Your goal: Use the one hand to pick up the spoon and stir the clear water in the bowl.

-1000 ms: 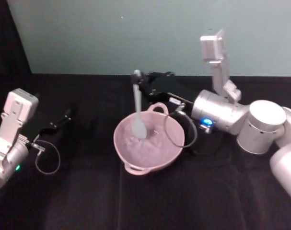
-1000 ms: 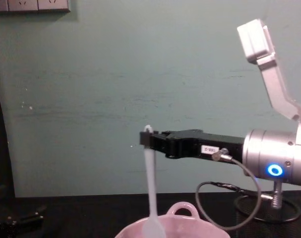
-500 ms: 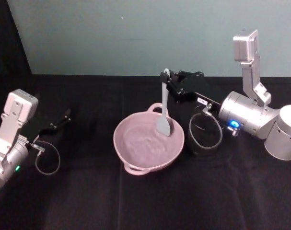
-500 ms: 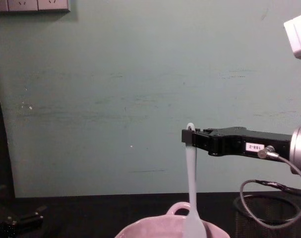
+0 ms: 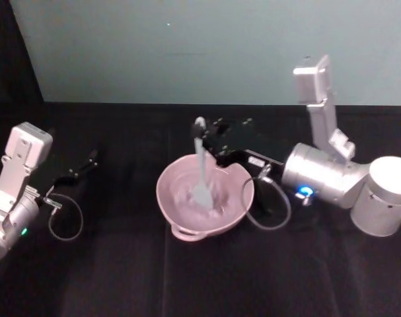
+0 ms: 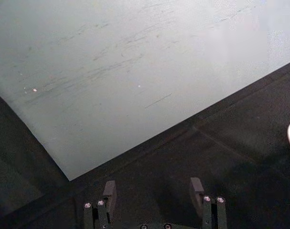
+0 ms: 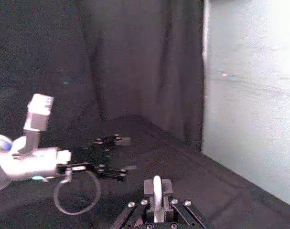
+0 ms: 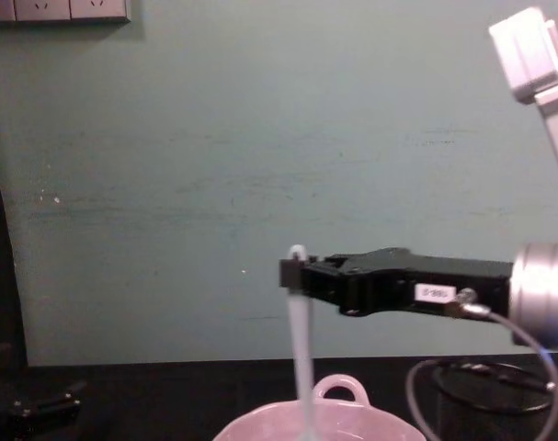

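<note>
Already done: right hand jaws clamped on the spoon, blade in the bowl.
Left to do: stirring the water, probably.
Left hand: parked by the counter's left edge, jaws apart.

A pale teal wall — scuffed with faint scratches — stands behind a table draped in black cloth. Black curtains close off the left side, and white socket plates sit high on the wall.
</note>
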Robot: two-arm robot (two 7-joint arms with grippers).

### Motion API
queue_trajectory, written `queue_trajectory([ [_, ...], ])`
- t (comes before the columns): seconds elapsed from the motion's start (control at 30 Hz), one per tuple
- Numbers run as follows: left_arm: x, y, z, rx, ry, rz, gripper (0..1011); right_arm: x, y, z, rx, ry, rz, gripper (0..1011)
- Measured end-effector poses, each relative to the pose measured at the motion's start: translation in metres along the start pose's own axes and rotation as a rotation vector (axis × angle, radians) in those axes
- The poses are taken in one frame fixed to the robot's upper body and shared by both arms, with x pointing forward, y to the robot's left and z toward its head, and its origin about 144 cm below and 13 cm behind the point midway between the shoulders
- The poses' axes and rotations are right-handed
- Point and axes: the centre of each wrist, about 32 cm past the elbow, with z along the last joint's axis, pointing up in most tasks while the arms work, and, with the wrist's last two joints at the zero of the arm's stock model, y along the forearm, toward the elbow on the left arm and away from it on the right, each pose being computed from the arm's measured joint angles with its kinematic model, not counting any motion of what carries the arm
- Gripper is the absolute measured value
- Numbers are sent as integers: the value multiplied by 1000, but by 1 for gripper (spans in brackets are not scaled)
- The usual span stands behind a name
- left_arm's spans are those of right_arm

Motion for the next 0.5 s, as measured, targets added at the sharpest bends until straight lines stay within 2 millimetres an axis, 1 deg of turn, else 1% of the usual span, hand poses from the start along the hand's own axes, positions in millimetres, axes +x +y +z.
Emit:
queue_trajectory([
  [0.17, 0, 0, 0, 0, 0, 0, 1011, -9, 16, 0, 10, 7, 55, 110],
  [0.27, 0, 0, 0, 0, 0, 0, 1011, -9, 23, 0, 17, 7, 69, 110],
  [0.43, 0, 0, 0, 0, 0, 0, 1011, -4, 35, 0, 33, 3, 77, 110],
  [0.5, 0, 0, 0, 0, 0, 0, 1011, 1, 40, -1, 40, 4, 71, 110],
])
